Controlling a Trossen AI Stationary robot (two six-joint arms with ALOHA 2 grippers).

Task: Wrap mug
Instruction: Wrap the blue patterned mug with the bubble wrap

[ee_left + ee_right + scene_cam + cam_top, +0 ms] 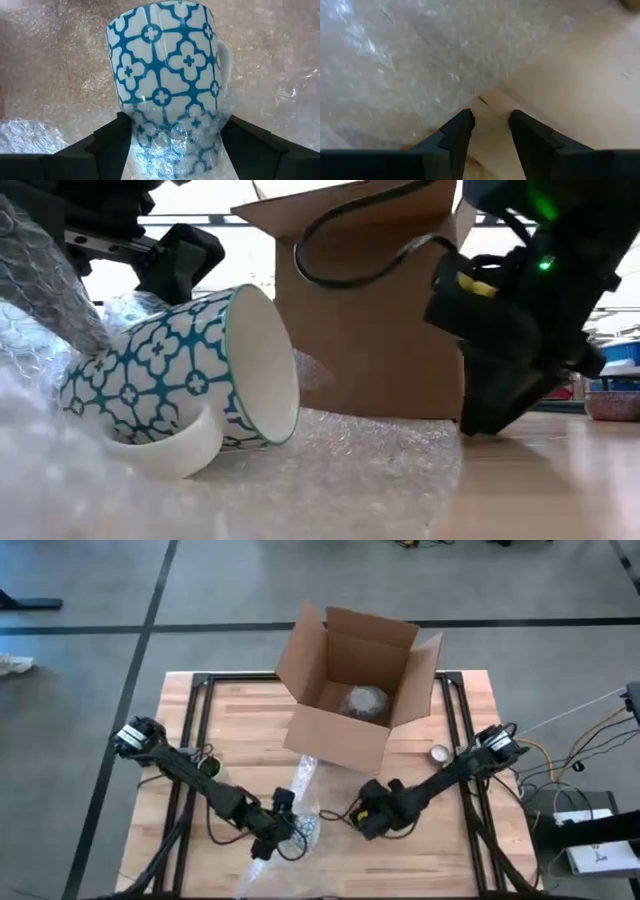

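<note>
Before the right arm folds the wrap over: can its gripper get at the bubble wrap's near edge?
Probably yes. The right gripper hangs open just above the table, right at the bubble wrap edge, with nothing between them.

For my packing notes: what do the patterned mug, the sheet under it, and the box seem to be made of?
Mug: likely glazed ceramic, with a glossy white rim and blue pattern. Sheet: clear plastic bubble wrap, air cells visible. Box: matte brown corrugated cardboard, flaps open.

Even daylight fills the high view, shadows soft. In the low view, bright backlight silhouettes the robot arms. Glare glints on the bubble wrap (45, 135).
</note>
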